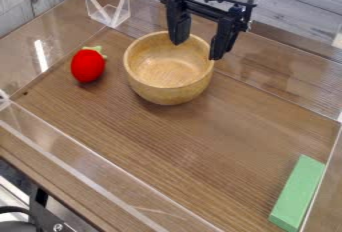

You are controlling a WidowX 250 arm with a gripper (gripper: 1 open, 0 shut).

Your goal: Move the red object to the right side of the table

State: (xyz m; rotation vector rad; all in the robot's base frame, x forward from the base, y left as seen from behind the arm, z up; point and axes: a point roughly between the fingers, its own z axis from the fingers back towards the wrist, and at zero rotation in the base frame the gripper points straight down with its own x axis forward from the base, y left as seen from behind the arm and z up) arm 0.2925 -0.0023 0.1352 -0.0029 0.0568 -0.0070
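Ball [88, 65] is untouched near the counter's [174, 161] left edge; your fingers [202, 40] are apart, above the bowl [166, 74]. All moving work remains.

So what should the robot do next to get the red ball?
I think the gripper should swing over toward the red ball, staying raised. Its fingers are open with nothing between them, and they hang by the wooden bowl, while the ball sits beside the bowl, on the table.
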